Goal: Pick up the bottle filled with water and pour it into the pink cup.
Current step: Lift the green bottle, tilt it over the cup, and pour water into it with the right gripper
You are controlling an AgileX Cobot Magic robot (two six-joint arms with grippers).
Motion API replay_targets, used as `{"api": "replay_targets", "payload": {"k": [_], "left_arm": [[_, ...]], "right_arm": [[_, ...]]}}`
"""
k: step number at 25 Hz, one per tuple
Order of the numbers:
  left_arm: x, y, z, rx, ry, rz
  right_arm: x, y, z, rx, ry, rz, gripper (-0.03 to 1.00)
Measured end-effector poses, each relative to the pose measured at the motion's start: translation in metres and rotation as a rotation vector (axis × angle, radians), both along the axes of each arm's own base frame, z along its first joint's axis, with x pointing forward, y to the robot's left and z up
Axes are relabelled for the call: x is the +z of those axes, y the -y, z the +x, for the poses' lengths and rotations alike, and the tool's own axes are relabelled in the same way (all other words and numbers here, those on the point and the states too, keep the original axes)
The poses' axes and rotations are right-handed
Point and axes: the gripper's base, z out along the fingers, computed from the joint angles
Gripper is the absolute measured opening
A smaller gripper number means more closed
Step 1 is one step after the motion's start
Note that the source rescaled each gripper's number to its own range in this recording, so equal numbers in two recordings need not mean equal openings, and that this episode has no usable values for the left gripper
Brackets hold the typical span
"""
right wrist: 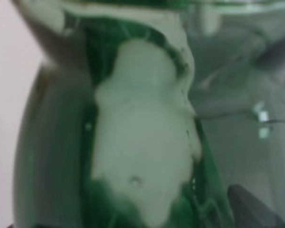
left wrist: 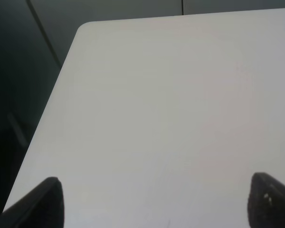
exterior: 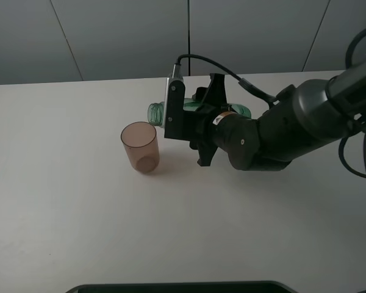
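Note:
The pink cup [exterior: 139,146] stands upright on the white table [exterior: 73,220], left of centre. My right gripper [exterior: 207,119] is shut on the green-tinted bottle [exterior: 156,113] and holds it lying nearly level above the table. The bottle's mouth points left and sits just above and behind the cup's rim. In the right wrist view the bottle [right wrist: 142,142] fills the frame, with one dark fingertip [right wrist: 254,209] at the edge. My left gripper [left wrist: 154,204] is open and empty over bare table near a table corner; it does not show in the exterior view.
The right arm's bulky body [exterior: 280,131] stretches in from the right edge, with cables [exterior: 361,152] hanging beside it. A dark object [exterior: 177,287] lies along the table's front edge. Grey wall panels stand behind the table.

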Motion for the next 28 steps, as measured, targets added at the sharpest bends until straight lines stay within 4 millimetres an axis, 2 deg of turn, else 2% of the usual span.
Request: {"api": "replay_targets", "payload": {"k": [7,16,28], "left_arm": [[0.0,0.0,0.0,0.001,0.002,-0.002],[0.0,0.0,0.0,0.001,0.0,-0.002],[0.0,0.0,0.0,0.001,0.0,-0.002]], "right_arm": [[-0.006,-0.004,-0.004,0.038,0.005,-0.052,0.0],[0.006,-0.017,0.003,0.034,0.04,-0.019,0.0],[0.007,-0.018,0.004,0.074,0.072,-0.102,0.0]]}}
